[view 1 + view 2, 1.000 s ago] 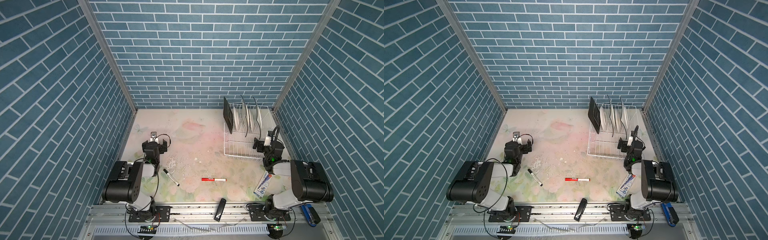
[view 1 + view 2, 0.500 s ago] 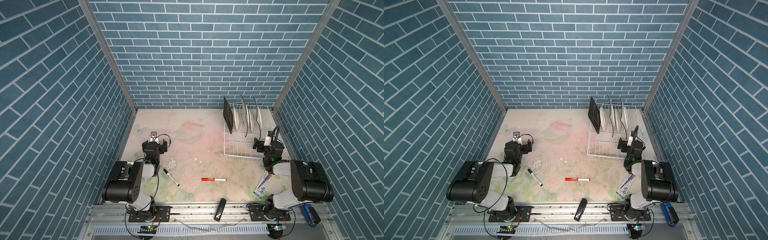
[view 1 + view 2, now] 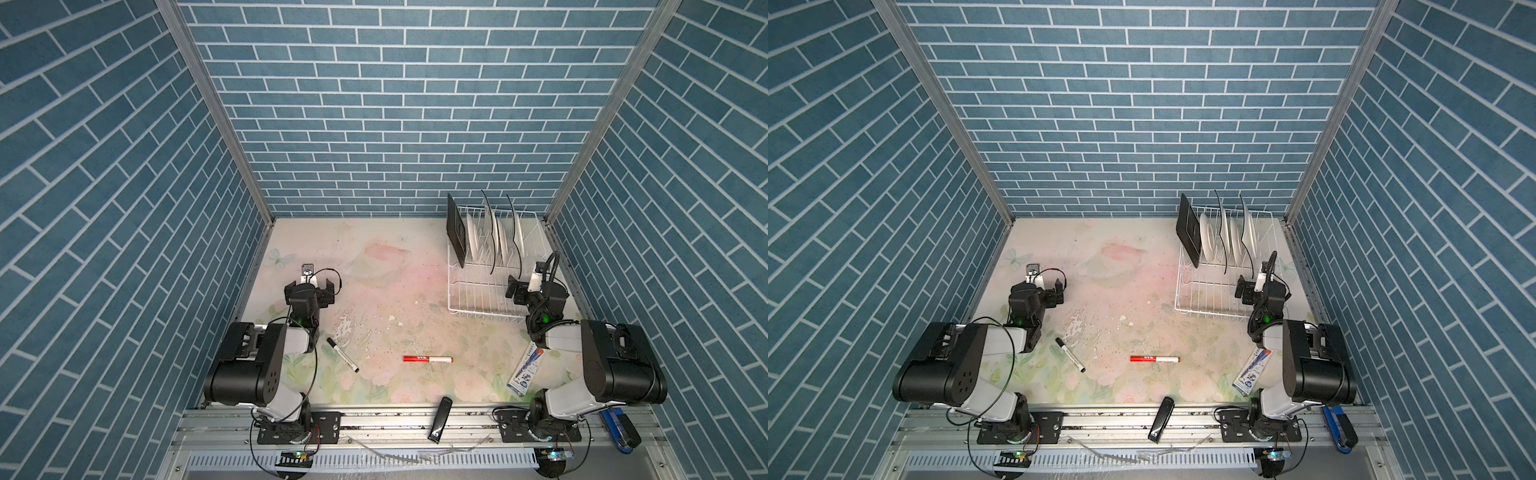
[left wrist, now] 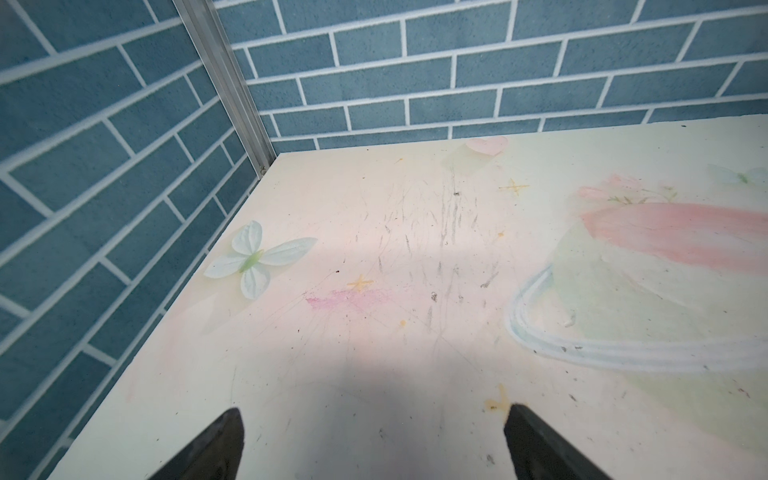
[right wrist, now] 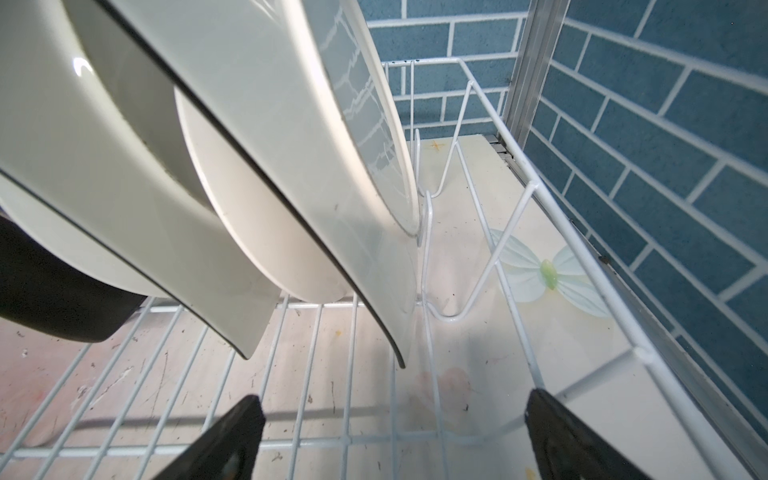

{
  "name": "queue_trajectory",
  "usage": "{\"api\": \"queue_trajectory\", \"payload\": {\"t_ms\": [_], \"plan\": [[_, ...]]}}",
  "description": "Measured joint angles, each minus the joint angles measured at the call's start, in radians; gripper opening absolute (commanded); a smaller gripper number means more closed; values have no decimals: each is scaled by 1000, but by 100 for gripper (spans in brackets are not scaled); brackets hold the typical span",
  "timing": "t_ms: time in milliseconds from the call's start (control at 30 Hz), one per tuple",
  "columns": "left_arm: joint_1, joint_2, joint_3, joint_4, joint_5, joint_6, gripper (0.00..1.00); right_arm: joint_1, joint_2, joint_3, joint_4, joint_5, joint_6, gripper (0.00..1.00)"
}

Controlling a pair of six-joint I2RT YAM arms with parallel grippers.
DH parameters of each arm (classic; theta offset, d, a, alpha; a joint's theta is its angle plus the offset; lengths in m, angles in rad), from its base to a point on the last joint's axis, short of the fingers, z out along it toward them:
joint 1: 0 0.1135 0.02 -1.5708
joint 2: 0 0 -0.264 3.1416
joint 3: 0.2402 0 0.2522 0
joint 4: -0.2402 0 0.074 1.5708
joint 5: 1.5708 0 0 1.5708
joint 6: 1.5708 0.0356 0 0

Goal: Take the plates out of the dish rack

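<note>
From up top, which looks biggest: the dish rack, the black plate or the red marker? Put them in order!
In a top view, largest to smallest:
1. dish rack, by far
2. black plate, standing nearly edge-on
3. red marker, shorter and much thinner

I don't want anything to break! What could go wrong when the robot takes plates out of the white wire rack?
The square white plates with black rims stand close together in the white wire dish rack; the open right gripper might knock a neighbour while grabbing one. They look glossy and curved, so one could slip from the grip.
</note>
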Motion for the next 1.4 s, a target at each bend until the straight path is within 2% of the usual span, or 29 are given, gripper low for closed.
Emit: {"api": "queue_trajectory", "payload": {"t_ms": [267, 533, 600, 800, 933, 1000, 1067, 1233, 1400], "plan": [[-2, 0, 0, 0, 24, 15, 100, 0, 0, -1, 5, -14, -2, 99], [-56, -18, -39, 54, -52, 42, 100, 0, -27, -41, 58, -85, -27, 97], [-93, -52, -49, 35, -104, 68, 100, 1, -74, -53, 20, -94, -27, 96], [-330, -204, 48, -100, -227, 215, 100, 1, -294, -80, -72, -98, -34, 95], [-391, -235, 153, -232, -285, 259, 100, 1, -360, -82, -141, -100, -50, 95], [-411, -257, 203, -329, -298, 242, 100, 1, -393, -81, -200, -103, -52, 93], [-432, -290, 250, -432, -290, 194, 100, 1, -442, -70, -296, -104, -56, 87], [-476, -383, 319, -654, -234, 13, 100, 4, -579, 56, -590, 0, -58, 89], [-536, -410, 328, -854, -197, -113, 100, 4, -644, 169, -724, 58, -33, 90]]}}
